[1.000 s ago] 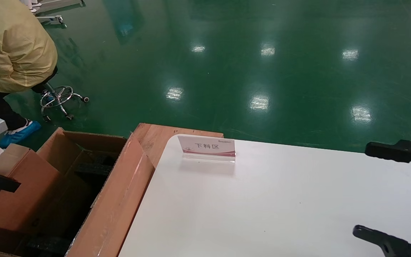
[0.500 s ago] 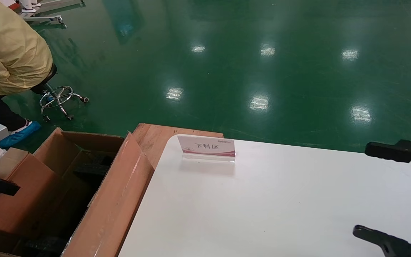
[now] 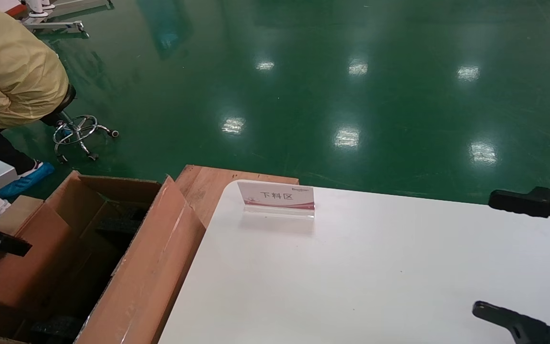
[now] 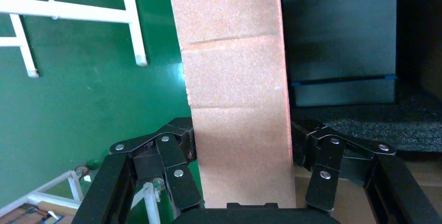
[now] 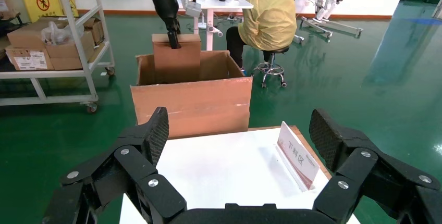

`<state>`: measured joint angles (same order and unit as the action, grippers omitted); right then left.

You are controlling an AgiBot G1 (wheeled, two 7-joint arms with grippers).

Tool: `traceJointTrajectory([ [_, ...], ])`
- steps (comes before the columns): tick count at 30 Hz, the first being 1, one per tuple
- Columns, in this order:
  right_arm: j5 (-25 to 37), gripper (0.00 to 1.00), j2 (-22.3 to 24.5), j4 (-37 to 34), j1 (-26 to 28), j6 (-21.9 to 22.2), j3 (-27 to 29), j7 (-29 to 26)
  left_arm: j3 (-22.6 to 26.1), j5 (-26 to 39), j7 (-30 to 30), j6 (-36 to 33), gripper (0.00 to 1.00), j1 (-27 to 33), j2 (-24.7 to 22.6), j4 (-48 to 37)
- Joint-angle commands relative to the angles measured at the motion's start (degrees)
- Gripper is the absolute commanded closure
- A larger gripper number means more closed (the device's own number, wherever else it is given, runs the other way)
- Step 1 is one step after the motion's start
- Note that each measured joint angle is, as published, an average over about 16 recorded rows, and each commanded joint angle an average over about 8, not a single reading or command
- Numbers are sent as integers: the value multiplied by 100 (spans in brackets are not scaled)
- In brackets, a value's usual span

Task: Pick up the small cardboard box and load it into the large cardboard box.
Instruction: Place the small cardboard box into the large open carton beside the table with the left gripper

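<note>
Large cardboard box (image 3: 146, 267): sits on the floor at my left, just beside the table's left edge, flaps up, black foam (image 3: 112, 224) showing down inside.
White table (image 3: 375, 267): takes up the middle and right of my head view, with a wooden board (image 3: 203, 184) poking out from under its far left corner.
Small cardboard box (image 3: 22, 258): I have it hanging upright in the mouth of the large cardboard box, its lower part below the flap tops; in my right wrist view its top (image 5: 176, 52) stands above the rim.
Left gripper (image 4: 245, 169): over the big carton at my far left, fingers (image 4: 174, 166) pressed on both broad sides of the small cardboard box, clamped tight.
Right gripper (image 5: 237, 146): parked over the right end of the table, jaws spread wide, nothing between them.
Person in yellow coat (image 3: 12, 71): seated on a stool (image 3: 77, 129) beyond the carton, back to me.
Sign stand (image 3: 277, 198): upright near the table's far left corner, well apart from both grippers.
</note>
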<state>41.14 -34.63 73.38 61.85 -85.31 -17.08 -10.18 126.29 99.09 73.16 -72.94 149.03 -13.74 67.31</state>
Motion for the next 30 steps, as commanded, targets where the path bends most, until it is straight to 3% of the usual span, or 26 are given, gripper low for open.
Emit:
traceJointTrajectory([
  [1,0,0,0,0,0,0,-1,0,6,-36,-51,72,100,-45,-47,-94],
  [13,-3,0,2,0,1,2,-4,2,-18,-442,-562,514,100,-417,-450,-857],
  [25,-5,0,3,0,2,3,-8,4,37,-778,-593,650,100,-763,-420,-1023],
  [27,-6,0,3,0,2,4,-8,4,41,-795,-578,653,92,-781,-417,-1024],
  [30,-6,0,4,-1,1,4,-8,5,44,-820,-566,663,55,-806,-420,-1039],
])
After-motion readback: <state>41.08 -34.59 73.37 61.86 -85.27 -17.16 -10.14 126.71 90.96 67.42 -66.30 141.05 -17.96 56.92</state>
